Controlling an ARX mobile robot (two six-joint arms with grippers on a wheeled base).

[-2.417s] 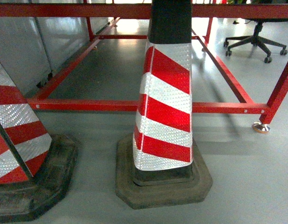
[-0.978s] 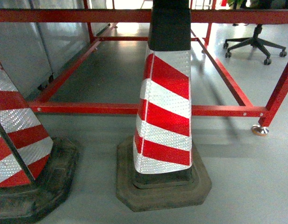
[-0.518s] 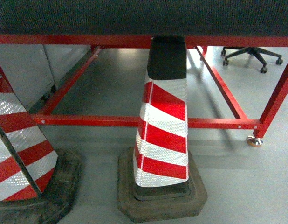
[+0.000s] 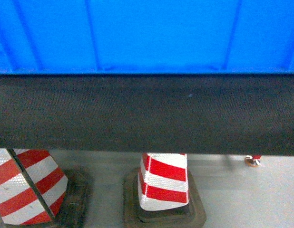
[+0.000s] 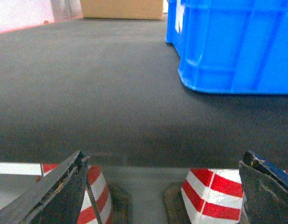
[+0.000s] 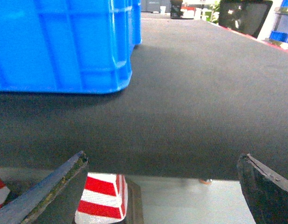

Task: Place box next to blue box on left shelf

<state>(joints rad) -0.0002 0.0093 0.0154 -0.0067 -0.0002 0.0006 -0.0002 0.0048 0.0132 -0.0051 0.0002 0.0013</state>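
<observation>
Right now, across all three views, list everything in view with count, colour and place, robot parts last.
box: one, bright blue, on the dark surface, filling the top of the head view; ribbed walls.
table top: one, dark grey, textured, under the box.
traffic cones: two, red and white striped on black bases, on the floor below the table's front edge.
cardboard box: one, tan, at the table's far end in the left wrist view.
table foot: one, metal, on the floor at right.
monitor: one, dark, far right background.
floor: grey.
left gripper: open, dark fingers apart, holding nothing.
right gripper: open, dark fingers apart, holding nothing.
</observation>
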